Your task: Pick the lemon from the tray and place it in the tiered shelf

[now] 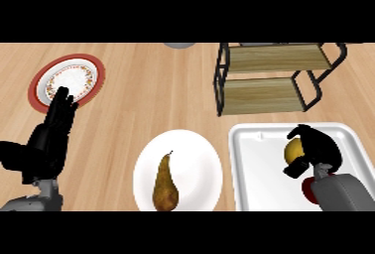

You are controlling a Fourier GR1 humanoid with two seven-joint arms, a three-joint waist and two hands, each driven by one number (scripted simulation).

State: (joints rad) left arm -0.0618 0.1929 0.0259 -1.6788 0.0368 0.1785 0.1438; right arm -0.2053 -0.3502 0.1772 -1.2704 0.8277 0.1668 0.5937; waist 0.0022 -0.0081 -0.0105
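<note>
On the white tray (pixel 253 149), at the lower right of the wooden counter (pixel 161 99), the lemon (pixel 294 149) lies toward the tray's right half. The right hand (pixel 316 149) is over it, black fingers curled round the fruit's top and right side and the thumb reaching under its near side, so only the lemon's left part shows yellow. A red thing (pixel 309 191) peeks out beside the grey forearm, nearer than the lemon on the tray; what it is cannot be told.

Beyond the tray stands the tiered shelf (pixel 271 74), a dark metal frame with two wooden boards, one above and behind the other; both boards are bare. Left of the tray, just beside it, is a white plate (pixel 194 149) carrying a brown pear (pixel 164 183) with its stem pointing away from the robot. Far left of the tray, well apart from it, the left hand (pixel 55 124) rests with fingers straight and pointing up, their tips overlapping the near rim of a red-rimmed plate (pixel 81 74).
</note>
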